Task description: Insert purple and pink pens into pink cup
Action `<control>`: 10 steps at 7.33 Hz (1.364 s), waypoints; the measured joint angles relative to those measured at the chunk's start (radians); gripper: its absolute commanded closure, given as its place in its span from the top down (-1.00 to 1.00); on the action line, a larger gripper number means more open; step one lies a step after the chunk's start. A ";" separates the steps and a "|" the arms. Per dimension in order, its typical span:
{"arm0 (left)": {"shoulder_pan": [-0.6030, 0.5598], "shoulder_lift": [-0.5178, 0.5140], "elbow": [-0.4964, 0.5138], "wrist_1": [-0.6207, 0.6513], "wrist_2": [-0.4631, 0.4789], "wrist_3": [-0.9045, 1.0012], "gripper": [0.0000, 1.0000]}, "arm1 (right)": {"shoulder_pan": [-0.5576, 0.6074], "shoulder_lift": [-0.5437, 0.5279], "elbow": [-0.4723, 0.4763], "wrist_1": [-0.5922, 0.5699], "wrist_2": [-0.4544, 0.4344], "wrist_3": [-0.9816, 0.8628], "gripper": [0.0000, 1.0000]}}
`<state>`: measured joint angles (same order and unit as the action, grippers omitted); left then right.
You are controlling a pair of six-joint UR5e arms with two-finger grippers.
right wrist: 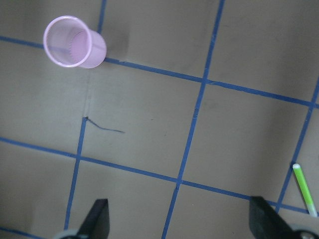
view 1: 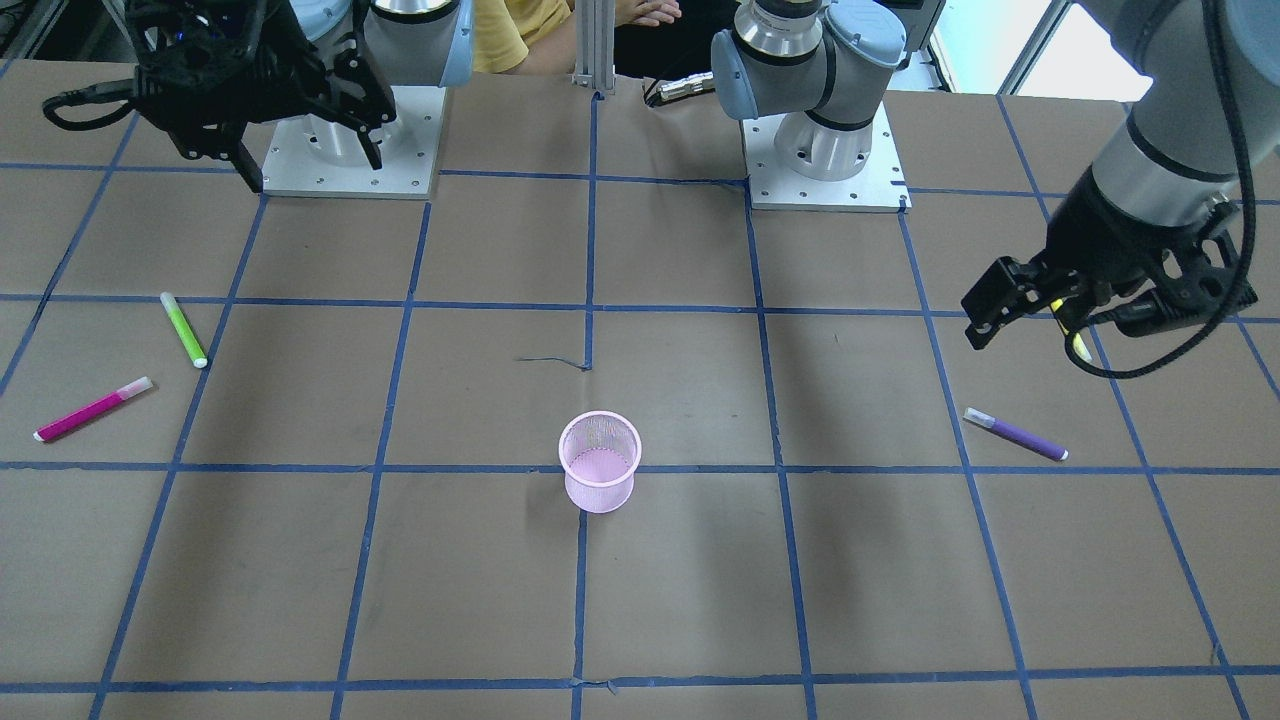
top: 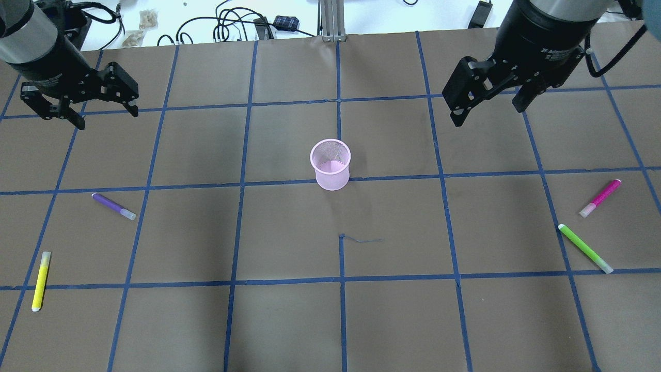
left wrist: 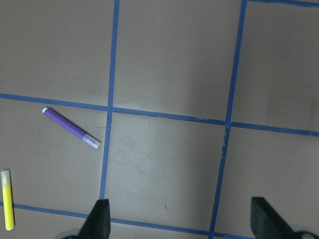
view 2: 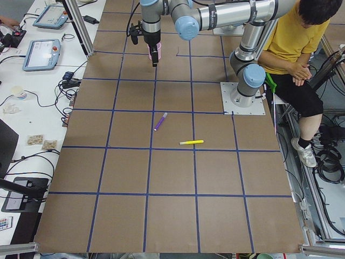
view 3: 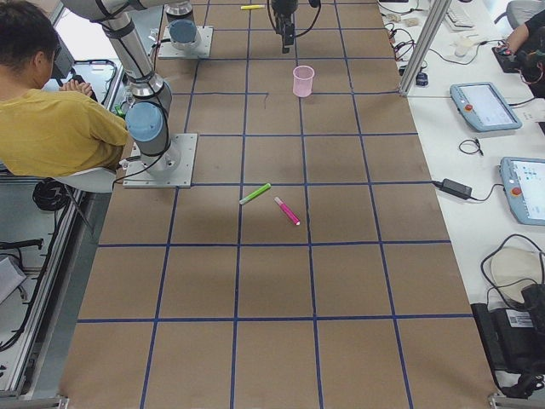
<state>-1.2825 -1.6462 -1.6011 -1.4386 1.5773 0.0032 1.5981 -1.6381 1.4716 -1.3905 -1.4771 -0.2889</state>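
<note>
**Overhead exterior.** The left gripper (top: pixel 106 118) and the right gripper (top: pixel 486 114) both hang above the table with fingers spread and nothing between them. The pink cup (top: pixel 331 181) stands upright at the centre, with no pen in it. The purple pen (top: pixel 114 206) lies flat on the left arm's side, robot-ward of that gripper, its long axis diagonal to the tape grid. The pink pen (top: pixel 600 198) lies flat on the right arm's side, outboard of the right gripper, also diagonal. A yellow pen (top: pixel 41 281) and a green pen (top: pixel 585 248) lie further back.

**Exterior front-facing.** Confirms both pens well apart from the cup, on opposite sides.

**Exterior left, exterior right.** Both task pens rest on the paper; the green pen lies near the pink.

**Left wrist-mounted.** The purple pen sits up and left of the two parted fingertips.

**Right wrist-mounted.** The cup and green pen show; the pink pen does not.

**Finding.** Each arm is the nearer to one task pen, and the jaws must close across its diagonal.
</note>
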 measured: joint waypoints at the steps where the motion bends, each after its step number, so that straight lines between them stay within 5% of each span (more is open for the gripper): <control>1: 0.060 -0.020 -0.029 0.038 -0.005 -0.028 1.00 | -0.007 -0.008 0.003 0.007 0.009 -0.097 1.00; 5: 0.327 -0.149 -0.106 0.105 -0.050 0.001 1.00 | -0.167 -0.009 0.005 0.010 -0.030 -0.550 1.00; 10: 0.400 -0.387 -0.101 0.239 -0.153 -0.005 0.95 | -0.565 0.032 0.100 -0.038 0.030 -1.292 1.00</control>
<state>-0.8829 -2.0337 -1.7025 -1.1992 1.4246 -0.0022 1.0333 -1.6064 1.5712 -1.4283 -1.4467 -1.5805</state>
